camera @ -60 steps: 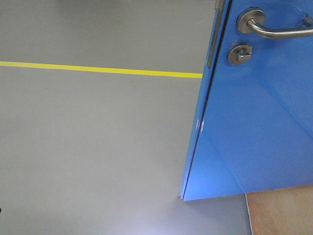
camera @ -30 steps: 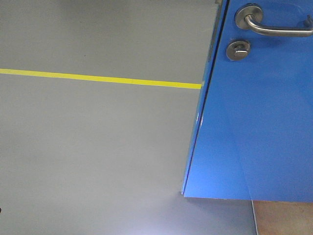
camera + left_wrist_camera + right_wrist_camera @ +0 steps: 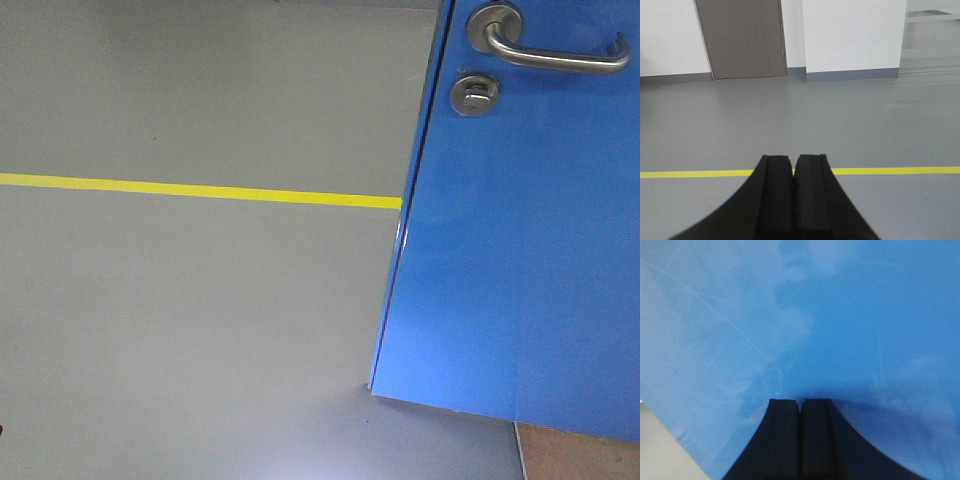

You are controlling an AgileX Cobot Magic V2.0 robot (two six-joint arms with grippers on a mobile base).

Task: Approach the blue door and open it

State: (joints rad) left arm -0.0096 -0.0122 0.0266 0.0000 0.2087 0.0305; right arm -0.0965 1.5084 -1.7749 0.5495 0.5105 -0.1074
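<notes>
The blue door [image 3: 510,250] fills the right side of the front view, its free edge slanting down to the floor. A silver lever handle [image 3: 560,52] and a round thumb-turn lock [image 3: 474,94] sit near its top. The same glossy blue panel [image 3: 800,315] fills the right wrist view, where my right gripper [image 3: 800,401] is shut with nothing in it, tips right at the door's surface. My left gripper [image 3: 793,157] is shut and empty over grey floor, with the door out of its view. Neither gripper shows in the front view.
A yellow floor line [image 3: 200,191] crosses the grey floor up to the door's edge and appears in the left wrist view as a yellow line [image 3: 900,170]. A brown door [image 3: 742,37] and white wall [image 3: 852,35] stand far ahead. A tan floor patch [image 3: 580,455] lies below the door.
In the front view the door's lower edge has swung from rising rightward to falling rightward. The handle and lock have shifted up and left, and the yellow line has dropped lower in frame.
</notes>
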